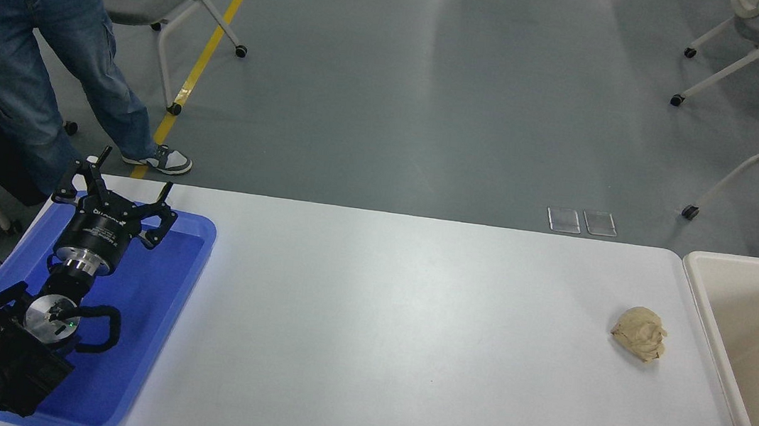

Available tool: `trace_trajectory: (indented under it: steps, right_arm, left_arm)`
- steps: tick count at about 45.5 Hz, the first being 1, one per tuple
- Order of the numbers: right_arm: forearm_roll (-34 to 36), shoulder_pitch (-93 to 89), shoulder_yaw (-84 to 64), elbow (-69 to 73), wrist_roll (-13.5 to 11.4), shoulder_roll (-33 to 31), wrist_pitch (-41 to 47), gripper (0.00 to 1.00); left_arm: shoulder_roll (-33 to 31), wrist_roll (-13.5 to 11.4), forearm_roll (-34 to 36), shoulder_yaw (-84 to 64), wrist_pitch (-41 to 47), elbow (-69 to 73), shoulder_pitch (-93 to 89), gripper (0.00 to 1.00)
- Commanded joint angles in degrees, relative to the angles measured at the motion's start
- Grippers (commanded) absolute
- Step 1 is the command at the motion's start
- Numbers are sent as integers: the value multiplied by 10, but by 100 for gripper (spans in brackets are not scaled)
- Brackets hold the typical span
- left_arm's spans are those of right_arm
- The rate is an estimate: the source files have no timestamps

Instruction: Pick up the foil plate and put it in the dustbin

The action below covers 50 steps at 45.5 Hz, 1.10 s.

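The foil plate does not show anywhere in the head view. The dustbin (pixel 711 308), large and beige with a thick off-white rim, stands at the table's right edge; the part of its inside that shows holds nothing. My left gripper (pixel 133 179) is parked at the lower left over a flat blue tray (pixel 179 276), its fingers spread open and empty. The right arm and its gripper are out of view.
A small tan wadded lump (pixel 640 333) lies on the white table (pixel 381 327) just left of the dustbin. A person in jeans (pixel 25 58) stands beyond the table's far left corner. Wheeled chairs stand on the floor at the back.
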Motion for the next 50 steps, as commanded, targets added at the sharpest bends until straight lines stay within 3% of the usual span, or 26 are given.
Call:
trace_trajectory:
  steps: [1, 16, 26, 32, 39, 50]
  right_arm:
    - [13, 22, 15, 27, 3, -29, 6, 100]
    - [4, 75, 49, 242, -1, -144, 5, 100]
    - [-193, 199, -51, 420, -15, -233, 9, 100]
    - [-213, 265, -122, 437, -47, -228, 10, 100]
    - [-216, 303, -153, 441, -45, -224, 31, 100]
    - [-190, 592, -406, 537, -43, -198, 79, 100]
  left_arm:
    - [0, 1, 0, 0, 0, 0, 0, 100]
    - [0, 0, 0, 0, 0, 0, 0, 100]
    - [0, 1, 0, 0, 0, 0, 0, 100]
    - [0, 1, 0, 0, 0, 0, 1, 100]
    - [-2, 1, 0, 0, 0, 0, -1, 100]
    - [-2, 1, 1, 0, 0, 0, -1, 100]
